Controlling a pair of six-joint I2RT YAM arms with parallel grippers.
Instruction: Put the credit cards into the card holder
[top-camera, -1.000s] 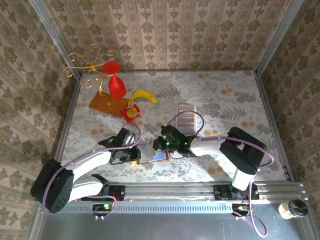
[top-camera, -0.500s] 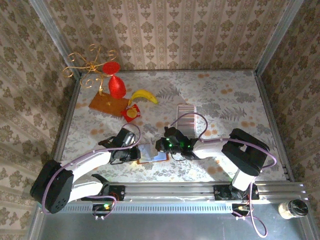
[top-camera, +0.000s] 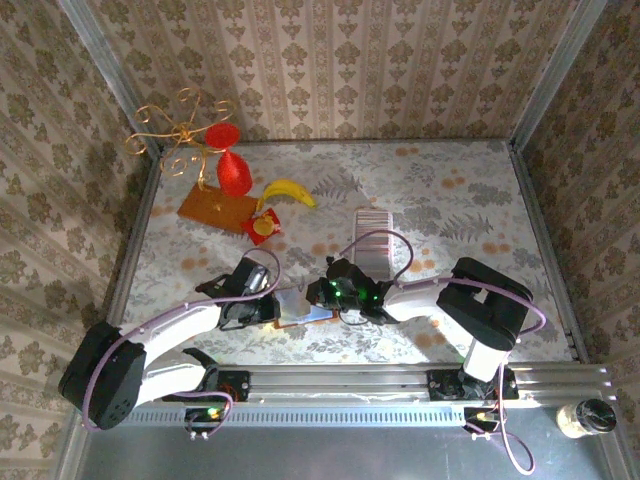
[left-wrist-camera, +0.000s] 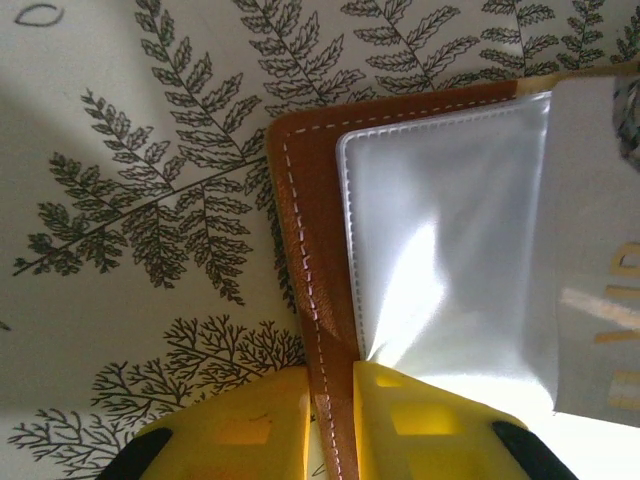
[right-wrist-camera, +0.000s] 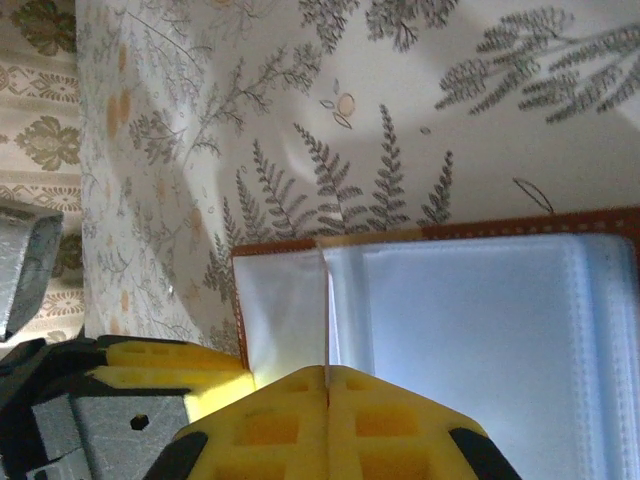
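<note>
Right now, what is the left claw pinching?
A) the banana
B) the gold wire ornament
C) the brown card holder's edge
C: the left wrist view shows the left claw closed on the stitched brown edge of the card holder.

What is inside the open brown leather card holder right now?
Pale glossy plastic sleeves line the brown leather card holder. A grey card with gold lettering overlaps their edge; glare hides whether any sleeve holds cards.
</note>
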